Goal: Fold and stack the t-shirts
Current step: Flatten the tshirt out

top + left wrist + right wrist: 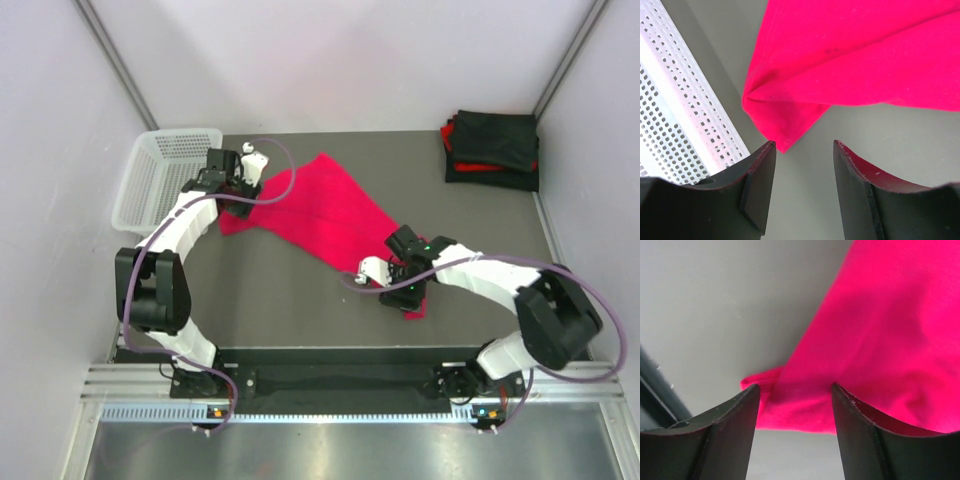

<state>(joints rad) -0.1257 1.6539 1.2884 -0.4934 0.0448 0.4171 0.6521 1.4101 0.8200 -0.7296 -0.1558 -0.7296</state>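
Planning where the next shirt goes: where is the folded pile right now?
In the top view, the folded pile sits at the far right corner of the table, apart from the red t-shirt spread diagonally across the middle.

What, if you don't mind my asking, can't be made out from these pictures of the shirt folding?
Top view: how many shirts the folded stack holds; it is too small and the layers merge.
Top view: the two ends of the red t-shirt, covered by the arms.
Right wrist view: whether the right gripper touches the cloth; its own jaws block the contact.
Left wrist view: most of the basket, cut off by the left edge.
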